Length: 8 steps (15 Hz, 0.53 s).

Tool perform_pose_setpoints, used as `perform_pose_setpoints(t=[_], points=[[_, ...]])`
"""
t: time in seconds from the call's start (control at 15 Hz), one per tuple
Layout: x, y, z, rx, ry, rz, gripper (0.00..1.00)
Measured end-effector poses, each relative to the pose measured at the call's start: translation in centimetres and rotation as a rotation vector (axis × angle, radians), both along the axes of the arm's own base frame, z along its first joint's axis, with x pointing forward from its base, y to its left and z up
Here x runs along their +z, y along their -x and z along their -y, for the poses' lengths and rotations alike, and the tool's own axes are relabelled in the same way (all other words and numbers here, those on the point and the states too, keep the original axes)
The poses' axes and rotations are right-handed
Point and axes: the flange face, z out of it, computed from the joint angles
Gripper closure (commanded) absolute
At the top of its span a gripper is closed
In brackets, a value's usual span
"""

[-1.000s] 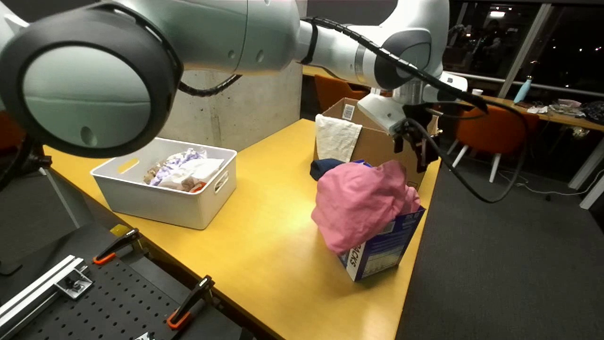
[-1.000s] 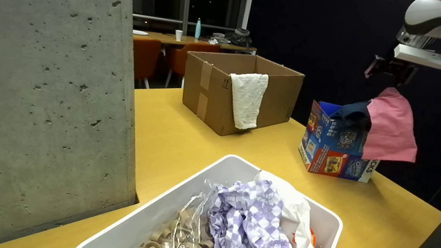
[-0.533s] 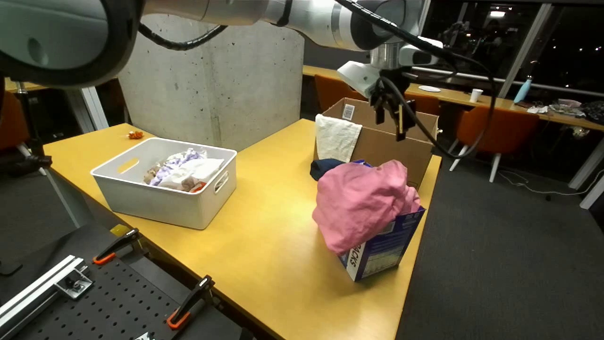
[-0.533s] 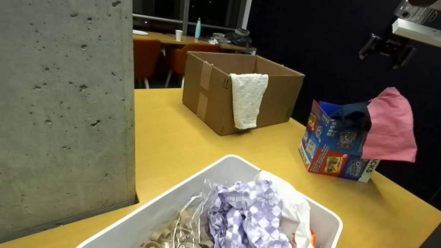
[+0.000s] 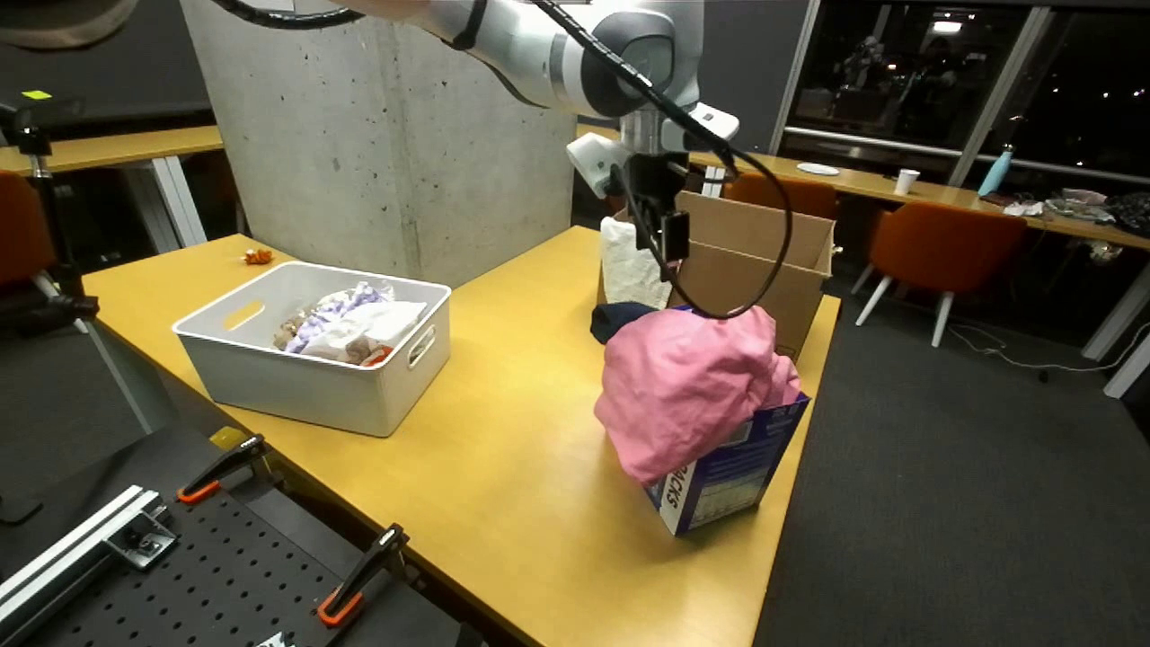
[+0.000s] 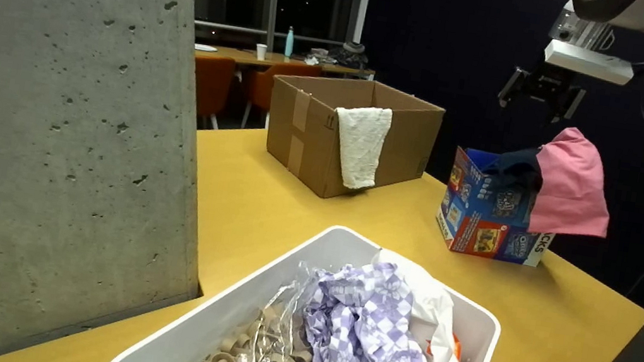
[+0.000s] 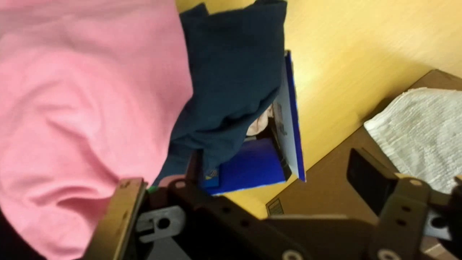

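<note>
A pink cloth (image 6: 572, 193) drapes over the rim of a printed blue snack box (image 6: 485, 221) and hangs down outside it, with a dark navy cloth (image 7: 234, 61) lying right beside it across the same opening. The jaws stand wide apart above the snack box, clear of both cloths. Near the snack box is a brown cardboard box (image 6: 407, 143), a white cloth (image 6: 360, 147) hanging over its edge. Well apart from both boxes, a pale grey bin (image 5: 296, 382) holds purple checked material (image 6: 363, 334) and tan strips (image 6: 263, 357). All three stand on a yellow bench (image 5: 503, 467), a concrete pillar (image 6: 48, 134) beside it.
</note>
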Motion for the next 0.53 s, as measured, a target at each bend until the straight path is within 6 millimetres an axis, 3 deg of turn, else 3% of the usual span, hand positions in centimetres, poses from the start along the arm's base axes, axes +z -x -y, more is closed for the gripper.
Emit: perform_pose_setpoints(t=[0.27, 0.53], points=[[-2.9, 1.7, -4.9, 0.006, -0.026, -0.03, 0.0], [-5.6, 4.7, -10.5, 0.002, -0.051, -0.072, 0.0]])
